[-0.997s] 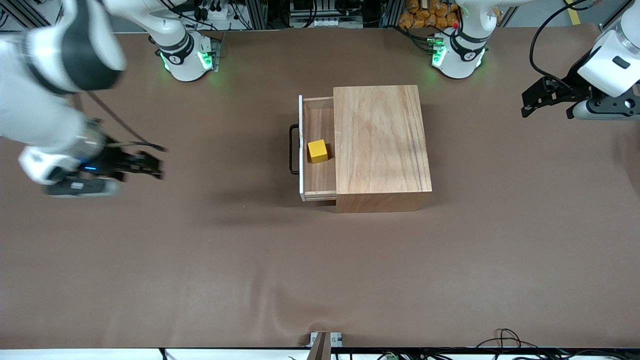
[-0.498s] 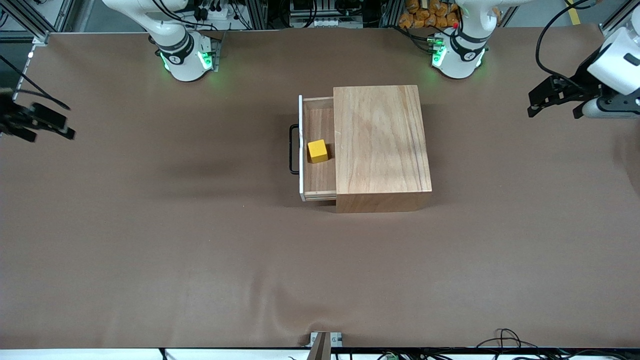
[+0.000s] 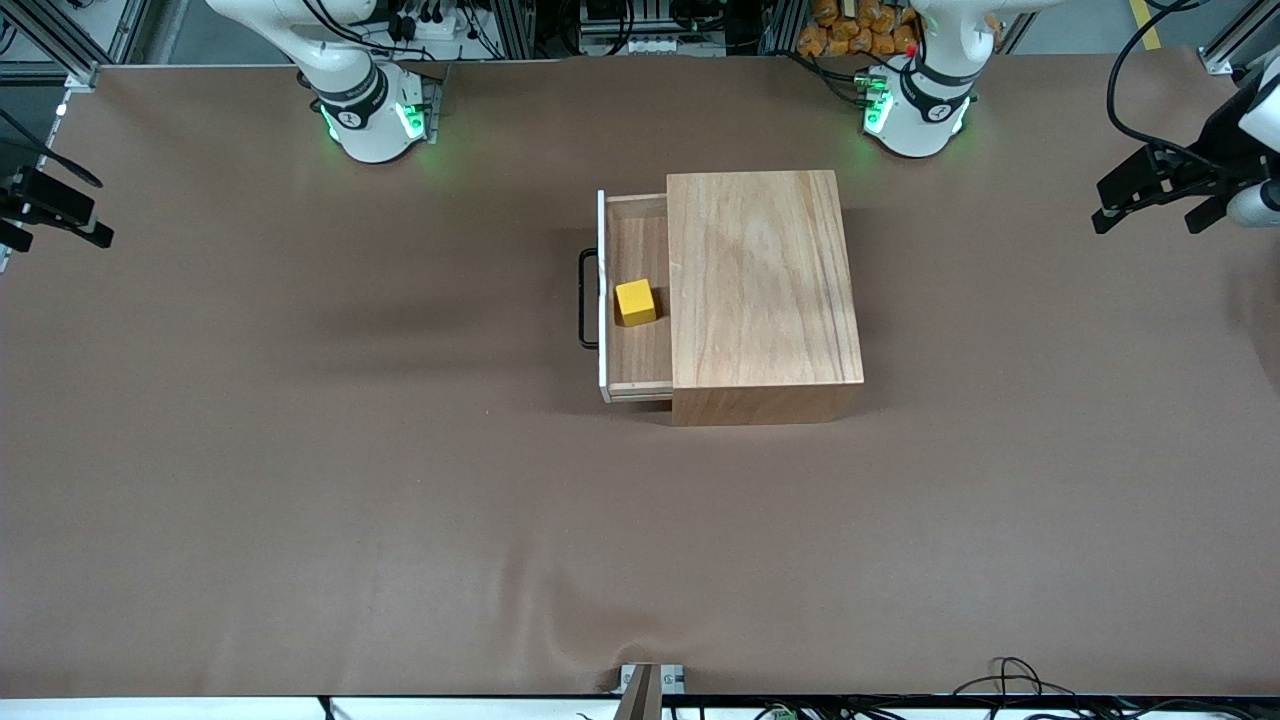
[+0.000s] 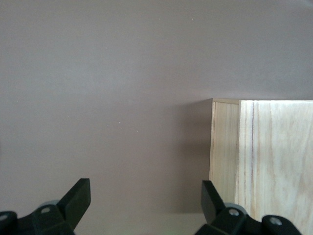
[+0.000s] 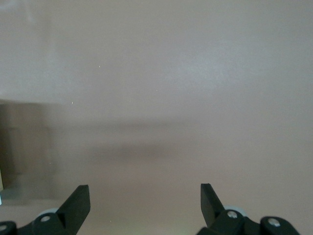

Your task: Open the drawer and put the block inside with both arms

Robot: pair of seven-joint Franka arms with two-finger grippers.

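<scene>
The wooden box [image 3: 762, 290] stands mid-table with its drawer [image 3: 636, 372] pulled out toward the right arm's end, black wire handle [image 3: 585, 299] on its pale front panel. The yellow block [image 3: 635, 302] sits inside the drawer. My left gripper [image 3: 1150, 200] is open and empty, raised at the left arm's end of the table; its wrist view shows a corner of the box [image 4: 264, 147] beyond its gripper [image 4: 145, 196]. My right gripper [image 3: 45, 215] is open and empty at the table's edge at the right arm's end; its wrist view shows only bare brown table between its fingertips [image 5: 78, 200].
The brown table cover [image 3: 400, 480] has a wrinkle near the front edge. The two green-lit arm bases [image 3: 370, 115] stand along the edge farthest from the front camera. Cables [image 3: 1030, 680] lie at the near edge.
My right arm has swung away from the box out to the table's edge at its own end. My left gripper has drawn farther out toward its end. Drawer and block have not moved.
</scene>
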